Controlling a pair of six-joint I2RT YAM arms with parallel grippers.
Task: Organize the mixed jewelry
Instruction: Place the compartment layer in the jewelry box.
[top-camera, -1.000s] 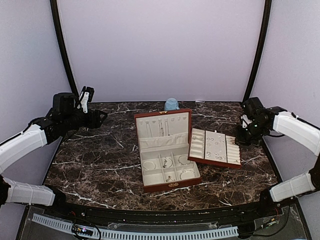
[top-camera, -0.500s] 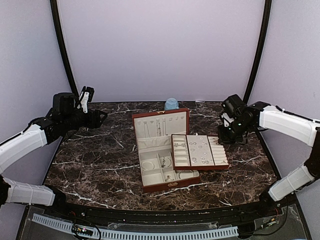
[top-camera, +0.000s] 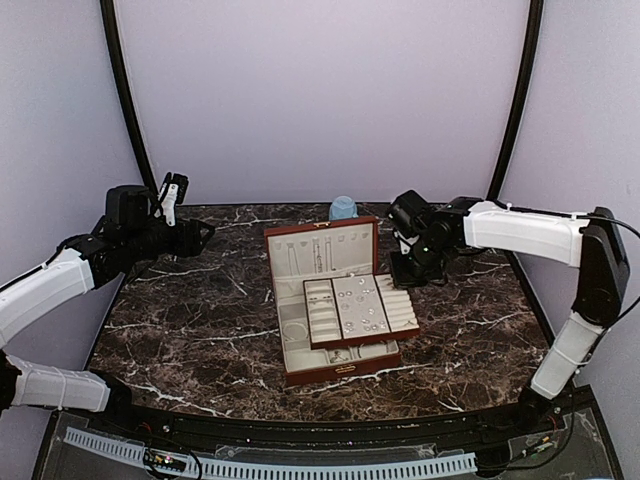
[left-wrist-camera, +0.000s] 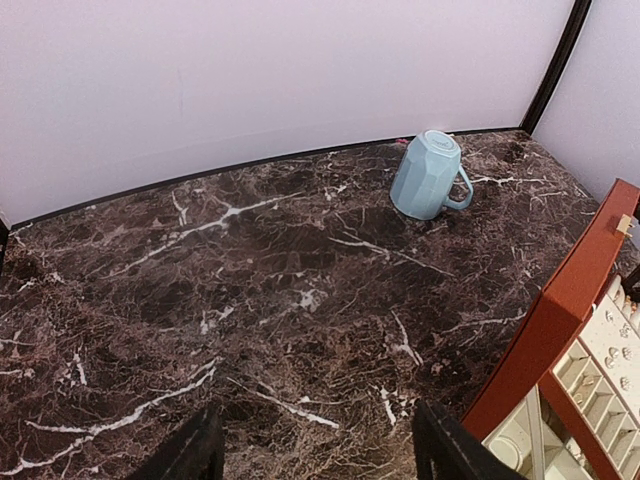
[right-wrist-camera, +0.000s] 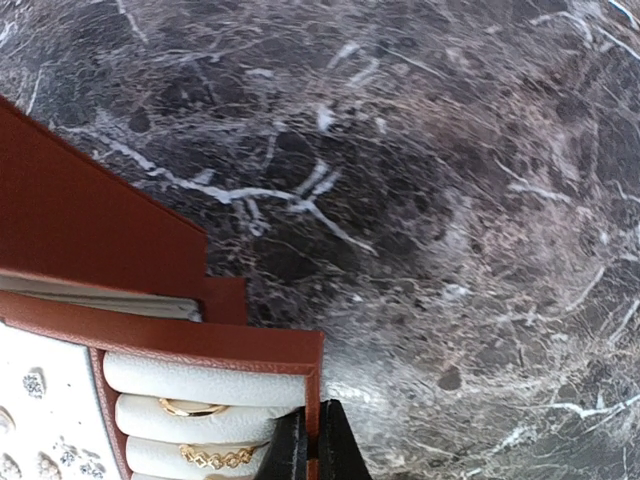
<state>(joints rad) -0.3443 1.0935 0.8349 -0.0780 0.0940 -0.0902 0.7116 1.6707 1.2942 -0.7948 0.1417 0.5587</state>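
So, mixed jewelry (top-camera: 361, 306): tiny silver-coloured pieces scattered on the flat panel of the tray, centre of the top view; more lie in the box's lower compartments and thin chains hang in its raised lid.
Closer look: the right wrist view shows a gold-coloured ring (right-wrist-camera: 195, 407) and a chain-pattern ring (right-wrist-camera: 221, 457) tucked in the tray's padded rolls, with small studs (right-wrist-camera: 34, 381) at the lower left edge.
Cream slotted tray (top-camera: 399, 304): reddish-brown frame, sitting askew over the box's base and overhanging its right side; whether it rests on the box or hangs above it I cannot tell.
Right gripper (top-camera: 405, 282): fingers pinched tight on the tray's right rim, seen at the bottom of the right wrist view.
Jewelry box (top-camera: 340, 372): reddish-brown, cream-lined, open at the middle of the table, lid upright toward the back.
Mug (top-camera: 343, 208): light blue, just behind the lid near the back wall.
Left gripper (top-camera: 196, 234): at the upper left of the top view, above the table's far left corner, well apart from the box, fingers spread and holding nothing.
Table (top-camera: 200, 320): dark marble with white veins.
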